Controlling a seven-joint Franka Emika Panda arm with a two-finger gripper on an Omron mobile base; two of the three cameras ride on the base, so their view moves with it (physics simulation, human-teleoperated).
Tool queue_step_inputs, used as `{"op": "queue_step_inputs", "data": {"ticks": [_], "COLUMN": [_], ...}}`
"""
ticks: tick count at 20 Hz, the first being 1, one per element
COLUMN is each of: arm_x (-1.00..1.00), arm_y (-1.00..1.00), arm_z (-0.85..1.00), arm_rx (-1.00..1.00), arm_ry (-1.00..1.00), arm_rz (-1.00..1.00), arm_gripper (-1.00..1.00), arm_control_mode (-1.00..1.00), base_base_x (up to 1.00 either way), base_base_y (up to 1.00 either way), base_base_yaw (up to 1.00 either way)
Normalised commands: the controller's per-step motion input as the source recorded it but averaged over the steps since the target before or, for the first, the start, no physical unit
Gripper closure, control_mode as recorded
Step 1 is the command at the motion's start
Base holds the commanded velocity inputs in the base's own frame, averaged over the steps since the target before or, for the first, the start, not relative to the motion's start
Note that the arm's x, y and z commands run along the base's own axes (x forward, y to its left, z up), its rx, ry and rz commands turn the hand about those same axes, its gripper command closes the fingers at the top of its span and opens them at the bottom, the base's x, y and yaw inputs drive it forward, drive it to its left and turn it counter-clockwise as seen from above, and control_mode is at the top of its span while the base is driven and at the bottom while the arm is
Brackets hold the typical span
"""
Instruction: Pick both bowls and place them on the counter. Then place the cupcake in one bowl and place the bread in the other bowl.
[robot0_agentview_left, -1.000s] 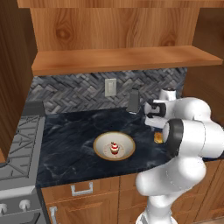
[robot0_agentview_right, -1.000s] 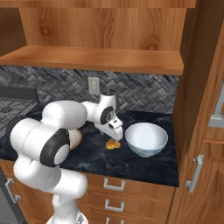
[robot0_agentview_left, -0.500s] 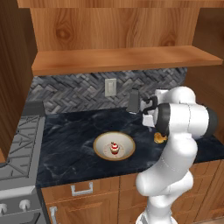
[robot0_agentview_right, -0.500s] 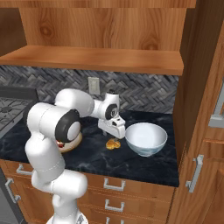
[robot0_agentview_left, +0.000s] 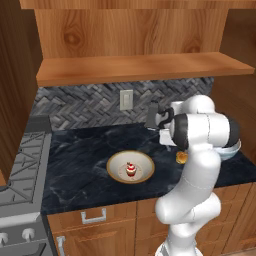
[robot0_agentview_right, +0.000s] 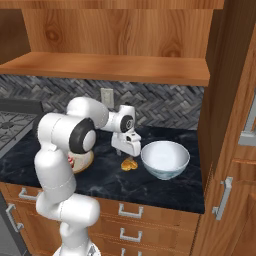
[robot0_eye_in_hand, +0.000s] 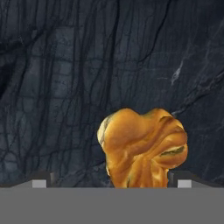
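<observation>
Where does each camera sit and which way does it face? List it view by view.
Left base view: behind the arm's left, looking down at the counter; arm at lower right.
Right base view: behind its right, same counter; arm at lower left, open gripper over the bread.
Hand view: on the hand, facing down at the bread; finger tips at the bottom.
All three share the bread.

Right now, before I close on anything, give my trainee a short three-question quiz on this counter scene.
1. True or false: the cupcake already sits in the cream bowl.
2. What lies between the open gripper fingertips? A) bread B) cupcake C) spoon
3. Fill in: the white bowl stands on the ____, with nothing in it.

Key: 1 true; 2 A; 3 counter.
</observation>
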Motion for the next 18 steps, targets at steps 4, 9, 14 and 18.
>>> {"op": "queue_step_inputs", "data": {"ticks": [4,9,14,18], "arm_x": [-0.15,-0.23,-0.17,-0.24], "arm_y": [-0.08,-0.07,-0.08,-0.06], "arm_z": [-0.02,0.00,0.00,0.00], "arm_rx": [0.00,0.00,0.00,0.00], "arm_ry": [0.01,0.00,0.00,0.00], "arm_rz": [-0.02,-0.04,-0.05,-0.04], "arm_gripper": [-1.00,-1.00,-1.00,-1.00], "arm_control_mode": [-1.00,-1.00,-1.00,-1.00], "base_base_x": [0.00,0.00,0.00,0.00], "base_base_y": [0.00,0.00,0.00,0.00], "base_base_yaw": [0.00,0.00,0.00,0.00]}}
